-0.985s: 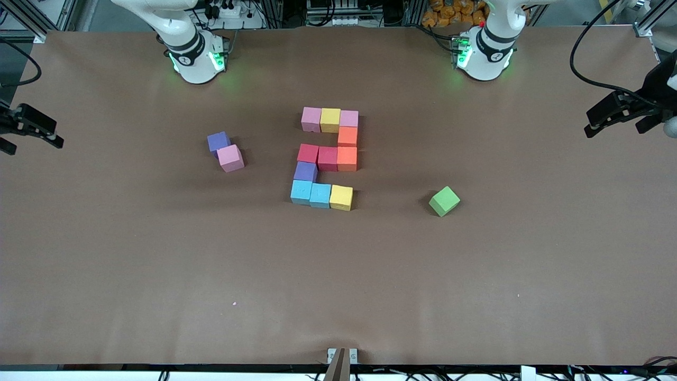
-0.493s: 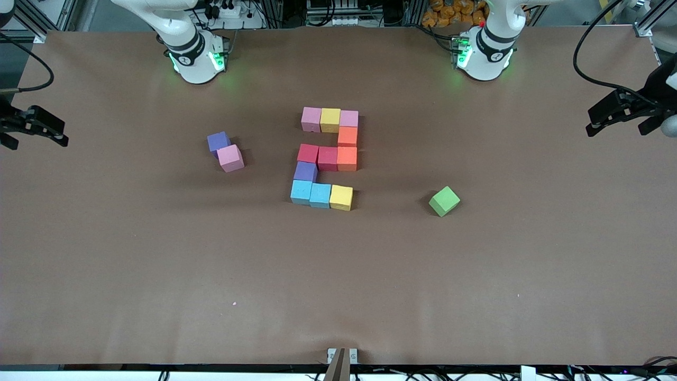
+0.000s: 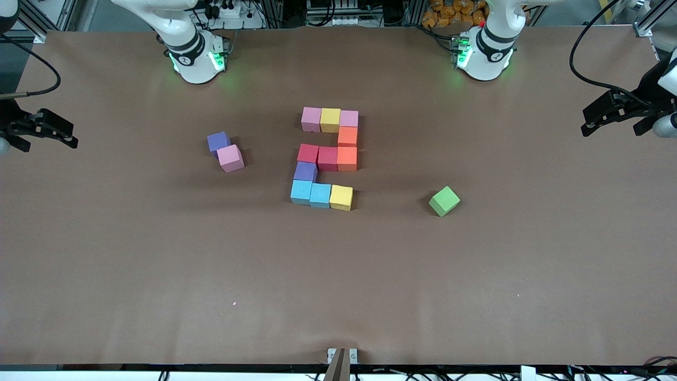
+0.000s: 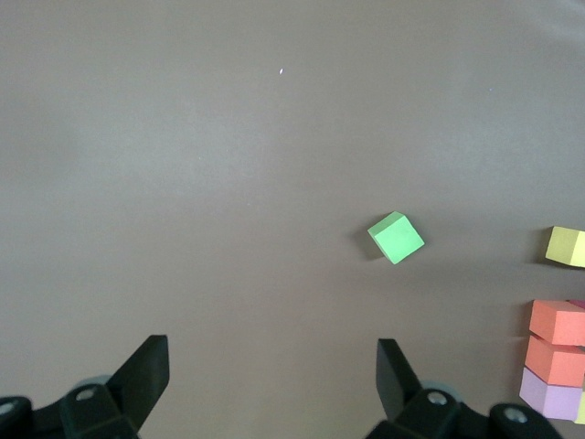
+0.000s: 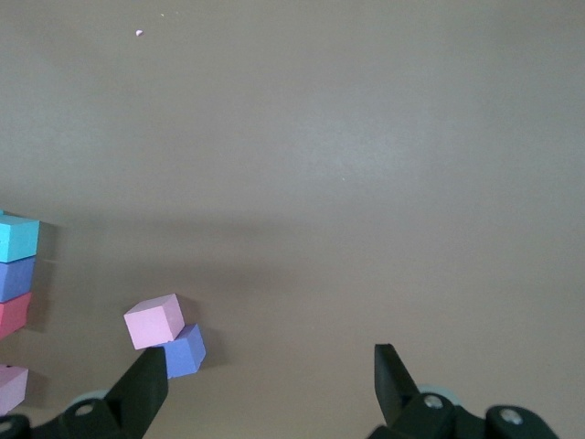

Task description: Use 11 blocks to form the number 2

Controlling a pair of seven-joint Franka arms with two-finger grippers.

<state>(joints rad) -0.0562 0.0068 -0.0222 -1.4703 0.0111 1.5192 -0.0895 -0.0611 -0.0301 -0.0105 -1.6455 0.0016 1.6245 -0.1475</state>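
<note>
Number 2 (image 3: 328, 157) sits mid-tabletop, all eleven blocks placed; you have left gripper (image 3: 608, 114) and right gripper (image 3: 50, 129) wide open, empty, over opposite tabletop ends, about equally removed.

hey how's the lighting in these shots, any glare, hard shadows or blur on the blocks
Front view: even, soft light; the number 2 is sharp with faint shadows; green glow by both arm bases. Left wrist view: the green cube is crisp with a soft shadow. Right wrist view: a broad dim band crosses the table. No glare.
</note>
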